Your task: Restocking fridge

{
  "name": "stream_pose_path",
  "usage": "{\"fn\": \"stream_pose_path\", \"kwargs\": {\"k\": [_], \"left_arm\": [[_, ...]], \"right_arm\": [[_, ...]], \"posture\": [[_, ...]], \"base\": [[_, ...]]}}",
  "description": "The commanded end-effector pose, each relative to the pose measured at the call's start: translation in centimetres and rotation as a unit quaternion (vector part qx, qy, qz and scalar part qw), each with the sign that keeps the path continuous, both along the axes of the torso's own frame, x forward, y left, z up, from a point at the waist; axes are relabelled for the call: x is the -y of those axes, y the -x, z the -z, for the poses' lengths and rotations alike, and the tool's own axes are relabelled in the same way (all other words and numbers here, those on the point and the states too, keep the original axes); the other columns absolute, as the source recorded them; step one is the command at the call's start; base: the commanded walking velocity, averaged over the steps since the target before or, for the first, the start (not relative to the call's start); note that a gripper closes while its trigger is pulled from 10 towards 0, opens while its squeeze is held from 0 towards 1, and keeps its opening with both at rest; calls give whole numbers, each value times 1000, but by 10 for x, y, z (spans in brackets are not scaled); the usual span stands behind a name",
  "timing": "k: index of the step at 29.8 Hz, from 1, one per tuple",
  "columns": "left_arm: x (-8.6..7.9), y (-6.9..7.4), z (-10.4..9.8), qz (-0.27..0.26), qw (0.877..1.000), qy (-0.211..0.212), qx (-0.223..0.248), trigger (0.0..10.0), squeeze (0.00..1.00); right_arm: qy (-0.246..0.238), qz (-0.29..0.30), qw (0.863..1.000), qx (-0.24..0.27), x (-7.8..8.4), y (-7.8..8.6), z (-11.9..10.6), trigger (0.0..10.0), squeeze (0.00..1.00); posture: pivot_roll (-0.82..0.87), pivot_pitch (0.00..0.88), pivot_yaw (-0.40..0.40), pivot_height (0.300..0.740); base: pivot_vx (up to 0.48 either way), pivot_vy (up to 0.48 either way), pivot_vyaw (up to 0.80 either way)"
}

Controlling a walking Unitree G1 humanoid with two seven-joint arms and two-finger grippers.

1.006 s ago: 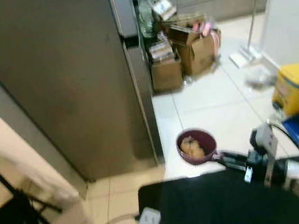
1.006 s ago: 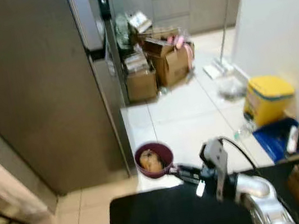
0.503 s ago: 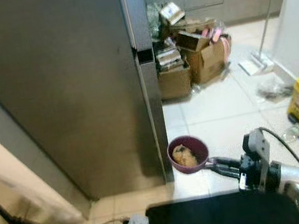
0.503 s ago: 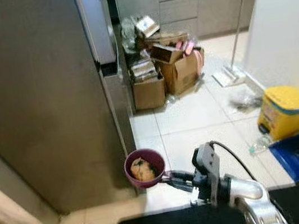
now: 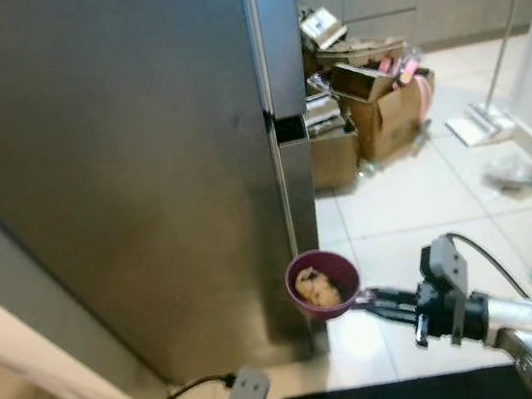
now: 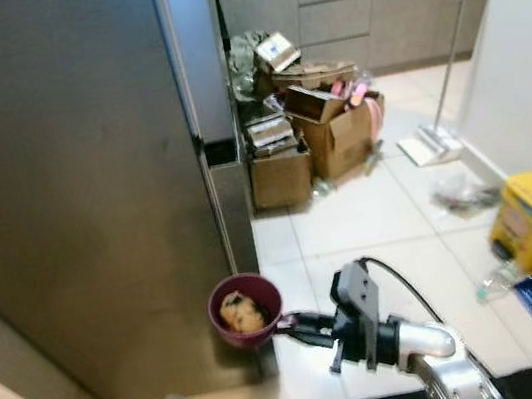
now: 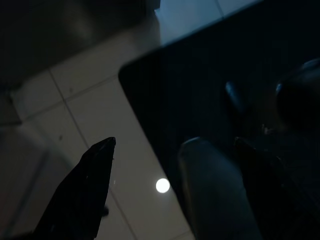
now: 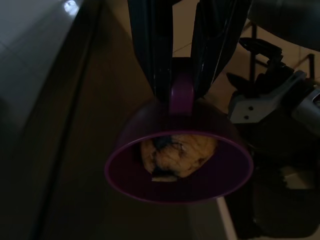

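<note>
Right claw [image 5: 368, 298] grips purple bowl [image 5: 323, 284] handle, bowl upright, toward fridge [image 5: 138, 159].

— Where do the head eyes look?
— Forward and down, sharing the grey fridge [image 5: 138, 159], cardboard boxes [image 6: 321, 130] and purple bowl [image 5: 322, 284].
— The wrists?
— Right sits close behind that bowl; left faces the dim tiled floor [image 7: 90, 100].
</note>
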State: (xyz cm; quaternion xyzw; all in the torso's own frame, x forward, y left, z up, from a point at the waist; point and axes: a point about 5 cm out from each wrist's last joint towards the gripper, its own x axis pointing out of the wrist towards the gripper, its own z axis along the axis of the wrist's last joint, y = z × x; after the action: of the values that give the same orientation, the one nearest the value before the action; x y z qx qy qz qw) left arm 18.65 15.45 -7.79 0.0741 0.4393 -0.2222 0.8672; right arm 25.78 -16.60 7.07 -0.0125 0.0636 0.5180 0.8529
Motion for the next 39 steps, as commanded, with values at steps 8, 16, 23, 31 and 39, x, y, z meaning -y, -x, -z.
{"fn": "stream_pose_path", "kwargs": {"k": [8,16,23,31,39], "left_arm": [[-18,23,11,-27,999,-27,-29,10000,0],[-17,23,13,-26,998,-29,-44,10000,0],[-14,20,12,-19,998,-28,-44,10000,0],[-15,18,11,-18,999,-21,-44,10000,0],[-16,15,10,-17,999,-20,-45,10000,0]], "right_arm": [[-8,-8,1000,17,-2,-3,-9,10000,0],[-6,-16,1000,15,-5,-2,-9,10000,0],[-4,-22,1000,14,-7,-1,-9,10000,0],[-1,-35,999,8,-17,-1,-7,10000,0],[-51,-30,997,-45,-23,-7,-10,10000,0]], "posture": [[2,0,27,740],[0,0,26,740],[-2,0,26,740],[-10,0,28,740],[-10,0,26,740]], "base": [[112,0,0],[0,0,0],[0,-110,0],[0,-461,0],[0,-461,183]]}}
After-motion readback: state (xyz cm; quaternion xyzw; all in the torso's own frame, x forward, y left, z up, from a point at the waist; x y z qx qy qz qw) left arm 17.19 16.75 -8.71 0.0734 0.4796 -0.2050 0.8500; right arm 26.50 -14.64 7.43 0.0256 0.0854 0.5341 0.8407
